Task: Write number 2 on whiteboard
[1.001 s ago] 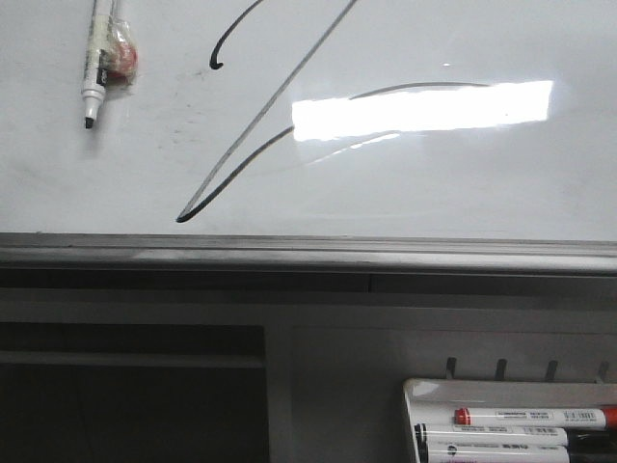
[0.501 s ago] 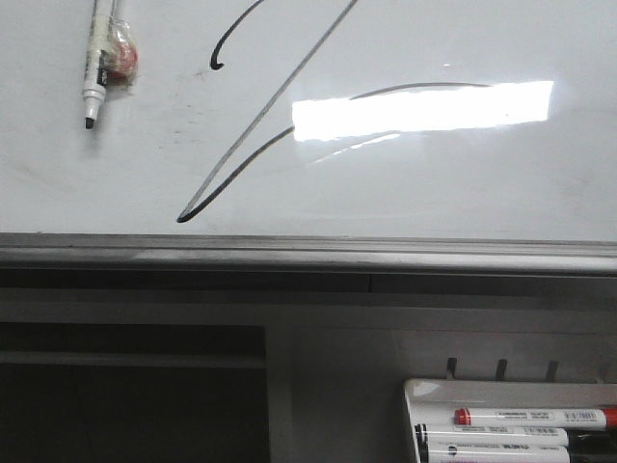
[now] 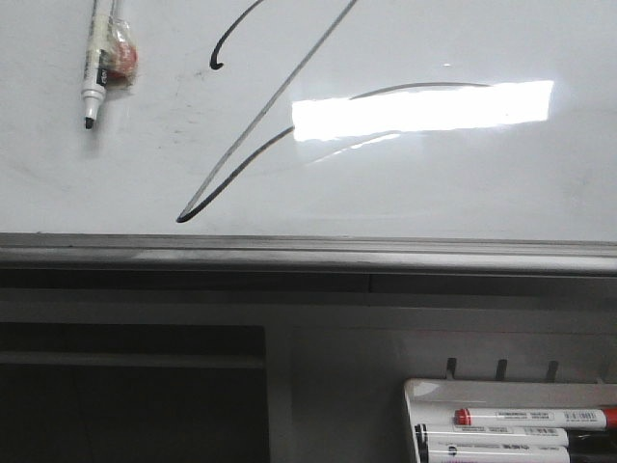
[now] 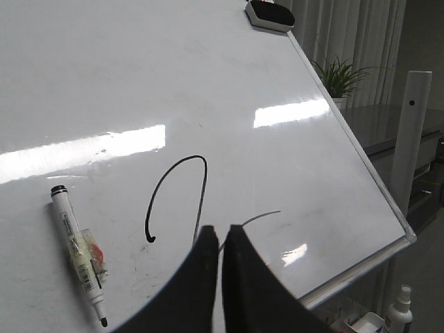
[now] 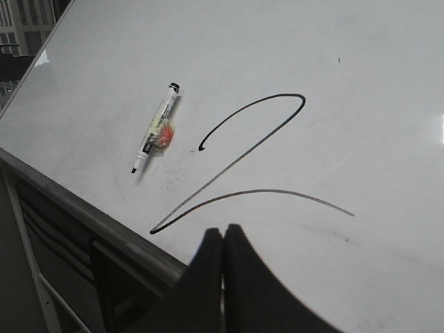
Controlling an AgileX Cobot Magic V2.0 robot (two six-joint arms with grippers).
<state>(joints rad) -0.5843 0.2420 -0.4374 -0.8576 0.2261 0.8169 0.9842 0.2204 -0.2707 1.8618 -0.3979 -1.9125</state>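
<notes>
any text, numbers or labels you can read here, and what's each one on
"2": hand-drawn in black on the whiteboard; the number 2 is whole in the right wrist view.
Marker lying on the board: label print too small to read.
Red-capped marker in the tray: printed label, too blurred to read.
Other tray markers: print unreadable.
Nothing else carries text.

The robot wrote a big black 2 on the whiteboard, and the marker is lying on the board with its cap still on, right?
Not quite. The number 2 is drawn in black on the whiteboard, and the marker does lie on the board, but its cap is off: the right wrist view shows its bare dark tip.
</notes>
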